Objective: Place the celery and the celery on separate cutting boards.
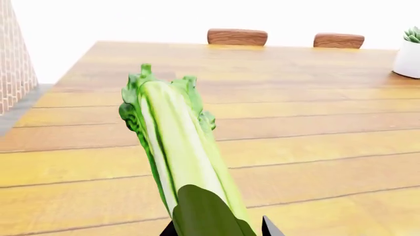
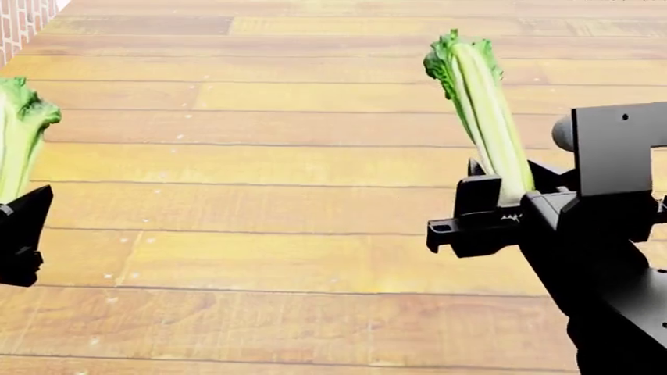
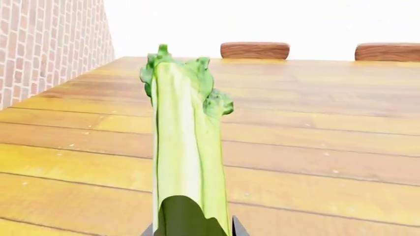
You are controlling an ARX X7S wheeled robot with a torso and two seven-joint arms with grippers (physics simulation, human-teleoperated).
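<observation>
My left gripper [image 2: 12,211] at the head view's left edge is shut on a celery bunch [image 2: 19,137], held above the wooden table [image 2: 271,156] with its leafy top pointing away. In the left wrist view that celery [image 1: 174,147] runs out from between the jaws [image 1: 220,231]. My right gripper [image 2: 511,207] is shut on the second celery bunch [image 2: 482,109], also held up off the table, leafy top forward. In the right wrist view this celery [image 3: 184,147] fills the middle, gripped at its base [image 3: 192,231]. No cutting board shows in any view.
Two wooden chair backs [image 1: 237,37] [image 1: 339,40] stand at the table's far edge. A white pot with a green plant [image 1: 410,56] sits at the far right of the table. A brick wall [image 3: 46,44] runs along the left side.
</observation>
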